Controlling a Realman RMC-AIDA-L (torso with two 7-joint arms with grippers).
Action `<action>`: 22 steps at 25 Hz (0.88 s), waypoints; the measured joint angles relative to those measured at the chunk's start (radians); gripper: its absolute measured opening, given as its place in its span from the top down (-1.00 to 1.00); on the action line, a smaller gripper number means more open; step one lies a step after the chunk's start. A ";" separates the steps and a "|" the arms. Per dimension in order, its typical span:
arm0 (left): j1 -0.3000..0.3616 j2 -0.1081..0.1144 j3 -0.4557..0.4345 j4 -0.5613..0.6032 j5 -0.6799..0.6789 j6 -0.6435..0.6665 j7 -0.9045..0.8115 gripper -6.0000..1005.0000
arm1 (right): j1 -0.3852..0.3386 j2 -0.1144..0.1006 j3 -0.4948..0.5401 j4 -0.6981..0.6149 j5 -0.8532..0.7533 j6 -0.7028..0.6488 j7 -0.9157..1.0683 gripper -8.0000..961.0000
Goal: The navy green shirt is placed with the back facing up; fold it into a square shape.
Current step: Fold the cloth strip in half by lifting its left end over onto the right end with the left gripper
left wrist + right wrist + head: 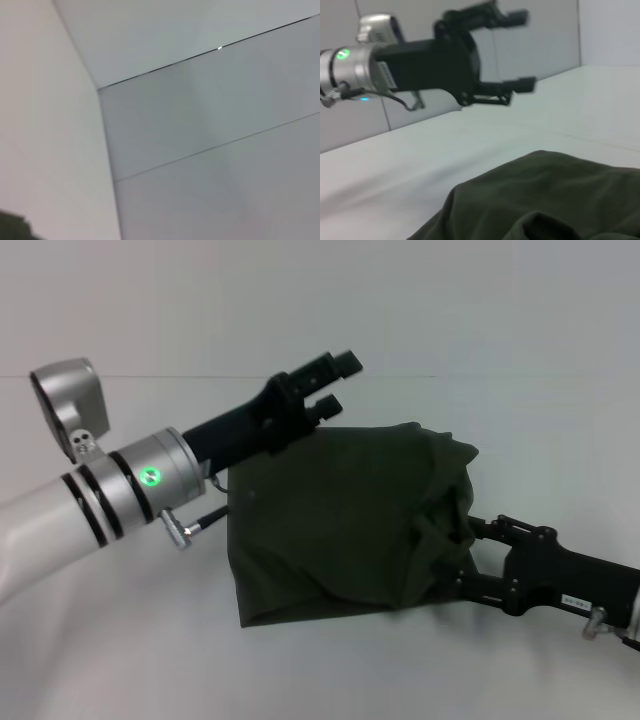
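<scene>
We see the big dark green cotton shirt (340, 530) lying folded on the white tabletop (120, 660). Our left gripper (338, 382) hangs in the air above its far edge, fingers wide apart. Our right gripper (462, 555) is at the shirt's bunched right side; we cannot tell its grip.

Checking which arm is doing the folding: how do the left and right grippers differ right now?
The left gripper is raised above the white table, off the dark olive-green shirt; the right gripper sits low at the shirt's bunched right edge. The left gripper's fingers are spread open and empty; the right one's fingertips are hidden among the folds, so its grip is unclear. Both are black.
</scene>
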 joint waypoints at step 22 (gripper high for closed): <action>0.223 0.130 0.243 0.207 0.141 0.328 0.228 -0.83 | 0.130 -0.094 0.114 -0.178 -0.243 -0.054 0.968 -0.72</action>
